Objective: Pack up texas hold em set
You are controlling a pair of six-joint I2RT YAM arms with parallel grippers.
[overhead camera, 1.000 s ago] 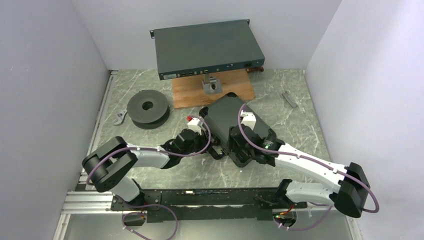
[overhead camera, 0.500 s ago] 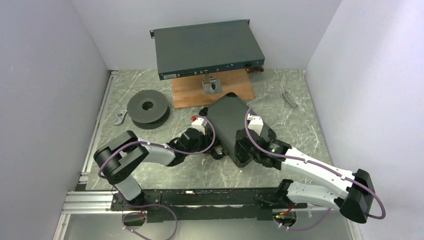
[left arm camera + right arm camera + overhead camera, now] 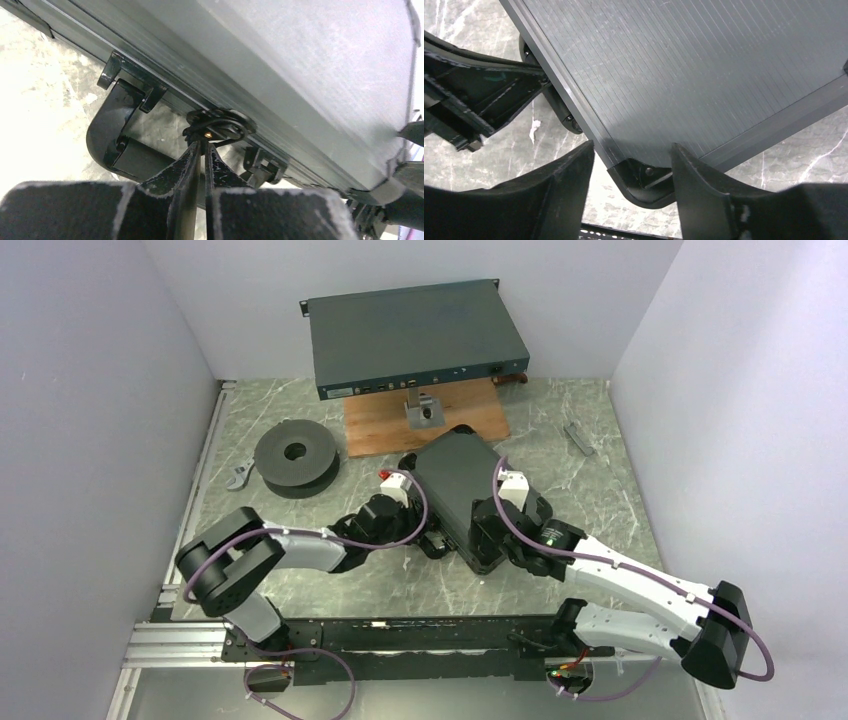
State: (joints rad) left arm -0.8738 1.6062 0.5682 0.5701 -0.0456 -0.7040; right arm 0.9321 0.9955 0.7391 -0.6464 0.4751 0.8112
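Top external view shows the closed case point(image 3: 455, 485) on the table point(image 3: 620, 490), where the right gripper point(image 3: 631, 147) has edged nearer, wide astride its near corner, and the left gripper point(image 3: 202, 147) is pinched shut at the latch point(image 3: 217, 127) beside the handle point(image 3: 107, 135), so fastening probably remains.

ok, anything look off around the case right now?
Only the black case: it sits diagonal to the table, closed, one corner between the fingers of the open right tool. The shut left tool has its tips at the latch beside the handle. No spill or damage visible.
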